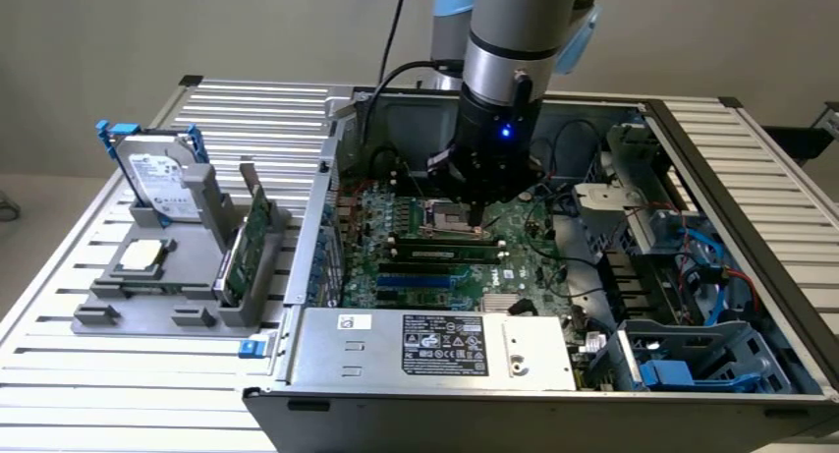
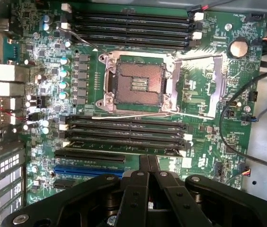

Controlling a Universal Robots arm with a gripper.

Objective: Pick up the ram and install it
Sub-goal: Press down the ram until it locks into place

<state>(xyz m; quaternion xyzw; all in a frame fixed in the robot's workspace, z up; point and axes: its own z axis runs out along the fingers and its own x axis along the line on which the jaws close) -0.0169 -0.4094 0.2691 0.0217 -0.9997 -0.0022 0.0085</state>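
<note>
My claw (image 2: 148, 163) hangs inside the open computer case (image 1: 433, 350), over the motherboard (image 2: 209, 94) near the bare processor socket (image 2: 138, 84), its fingers pressed together with nothing between them. The ram (image 1: 246, 239) stands on edge in a slot on the motherboard, beside the processor socket, close to my claw.

A robotics lab bench — slatted aluminium table (image 1: 79, 374), opened computer case (image 1: 551, 374), grey parts fixture (image 1: 144, 311).
</note>
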